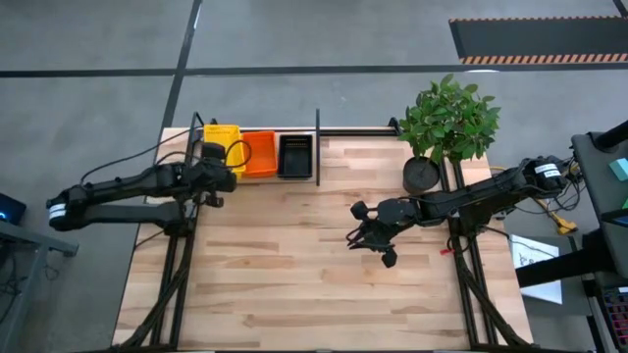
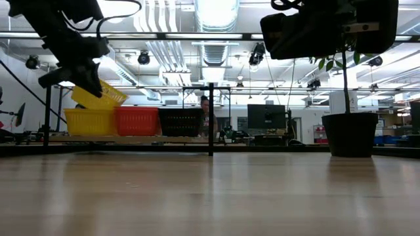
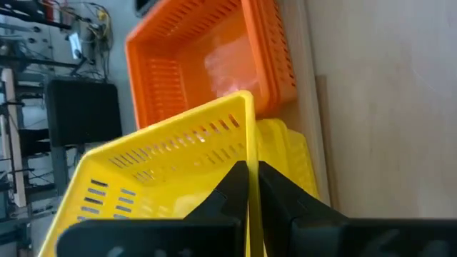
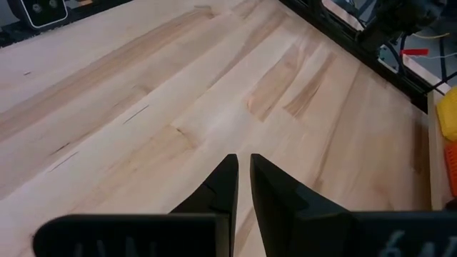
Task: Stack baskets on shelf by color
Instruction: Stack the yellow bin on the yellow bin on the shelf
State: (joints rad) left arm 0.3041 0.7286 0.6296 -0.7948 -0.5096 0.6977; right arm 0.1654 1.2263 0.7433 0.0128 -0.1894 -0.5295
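My left gripper point(image 3: 250, 175) is shut on a yellow mesh basket point(image 2: 98, 96) at the shelf's left end point(image 1: 224, 135). That basket tilts over another yellow basket point(image 2: 90, 122) standing on the shelf board. Beside it on the shelf stand a red-orange basket point(image 2: 138, 121) and a black basket point(image 2: 180, 122), next to the upright black divider post point(image 2: 210, 118). My right gripper point(image 4: 243, 168) hovers shut over bare tabletop, right of the table's middle point(image 1: 378, 240), far from the baskets. My left gripper pinches the upper yellow basket by one short side wall at its rim point(image 3: 248, 132), one finger inside the basket and one outside. It comes from the near-left side. The basket is tilted; its low end is at the rim of the yellow basket point(image 3: 293, 153) beneath, touching or not I cannot tell.
A black plant pot point(image 1: 422, 175) with a leafy plant stands at the table's far right, beside the shelf's right part. The shelf's black rails point(image 1: 353, 131) run along the far edge. The slatted wooden tabletop point(image 1: 294, 265) stretches between both arms.
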